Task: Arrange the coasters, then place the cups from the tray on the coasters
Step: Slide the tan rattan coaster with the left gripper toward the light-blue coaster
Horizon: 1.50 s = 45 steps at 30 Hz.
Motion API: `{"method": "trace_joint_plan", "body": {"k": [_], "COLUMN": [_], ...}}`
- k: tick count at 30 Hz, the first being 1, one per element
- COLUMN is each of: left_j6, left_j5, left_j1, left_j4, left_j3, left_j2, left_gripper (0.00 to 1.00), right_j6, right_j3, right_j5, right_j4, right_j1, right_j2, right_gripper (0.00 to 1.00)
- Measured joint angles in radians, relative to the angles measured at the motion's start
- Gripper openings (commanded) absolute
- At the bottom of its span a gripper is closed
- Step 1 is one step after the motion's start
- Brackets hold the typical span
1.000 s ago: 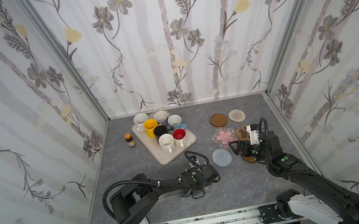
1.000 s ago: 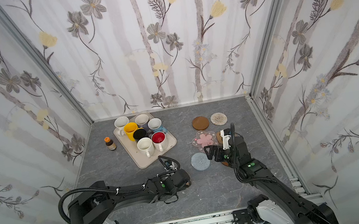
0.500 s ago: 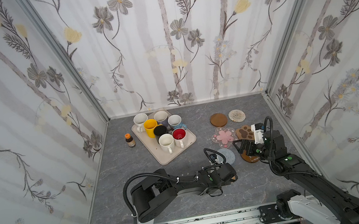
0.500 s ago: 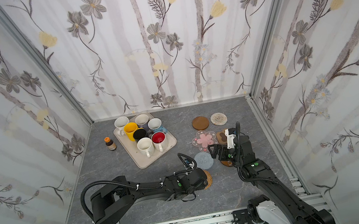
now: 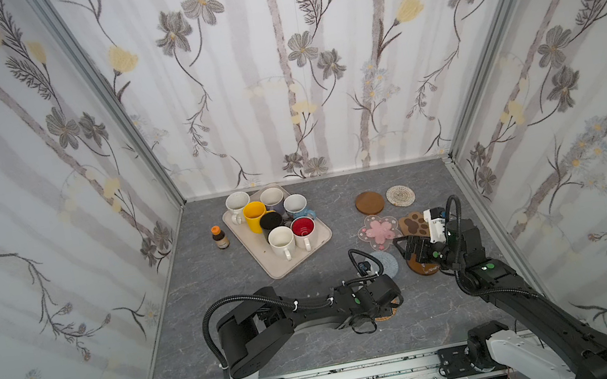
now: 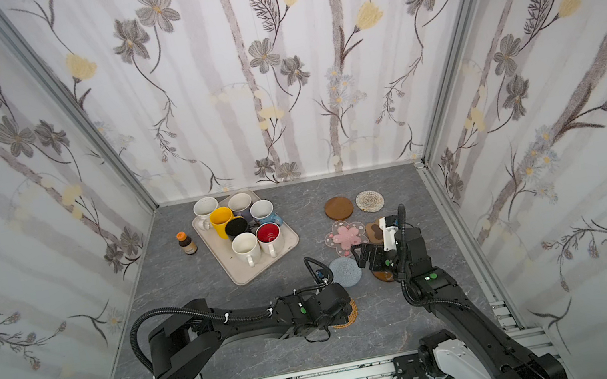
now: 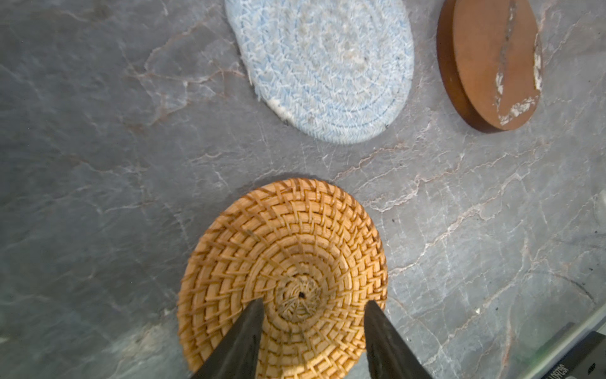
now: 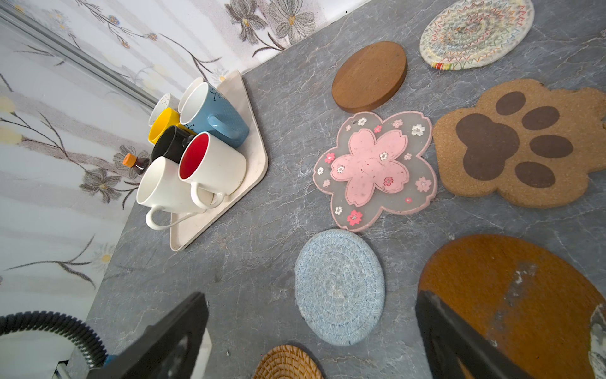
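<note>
Coasters (image 8: 373,170) are lying spread at three o'clock; all cups (image 5: 281,241) are waiting on the tray (image 5: 281,271) at eleven. Left gripper (image 7: 314,303) is hovering parted over the rattan coaster (image 7: 285,236); right gripper (image 8: 310,295) gaping, empty.

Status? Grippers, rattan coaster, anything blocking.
Left gripper open over rattan coaster, flat on table. Right gripper open, empty. Cups all on tray. Nothing blocking.
</note>
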Motion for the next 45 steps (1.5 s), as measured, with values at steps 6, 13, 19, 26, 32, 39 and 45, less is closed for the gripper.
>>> {"method": "trace_joint_plan", "body": {"k": [6, 13, 19, 26, 32, 39, 45], "left_j6": [0.039, 0.089, 0.149, 0.198, 0.224, 0.247, 0.253], "left_j5": [-0.027, -0.037, 0.006, 0.034, 0.058, 0.079, 0.08], "left_j1": [0.02, 0.054, 0.04, 0.001, -0.011, -0.011, -0.011], "left_j4": [-0.032, -0.032, -0.042, -0.045, -0.042, -0.042, -0.034], "left_j3": [0.048, 0.021, -0.059, -0.065, -0.006, 0.053, 0.101], "left_j2": [-0.076, -0.188, -0.198, -0.115, -0.022, 0.045, 0.087], "left_gripper": [0.56, 0.32, 0.24, 0.23, 0.22, 0.23, 0.23], "right_j6": [-0.009, -0.028, -0.035, -0.034, -0.034, -0.035, -0.035], "right_j3": [0.032, 0.078, 0.079, 0.079, 0.079, 0.079, 0.082], "right_j5": [0.002, 0.044, 0.058, 0.064, 0.072, 0.072, 0.072], "right_j4": [-0.026, -0.1, -0.137, -0.146, -0.148, -0.148, -0.15], "right_j1": [0.0, 0.006, 0.006, 0.008, 0.008, 0.008, 0.008], "right_j2": [-0.002, -0.02, -0.032, -0.026, -0.026, -0.025, -0.026], "right_gripper": [1.0, 0.98, 0.97, 0.97, 0.98, 0.99, 0.98]}}
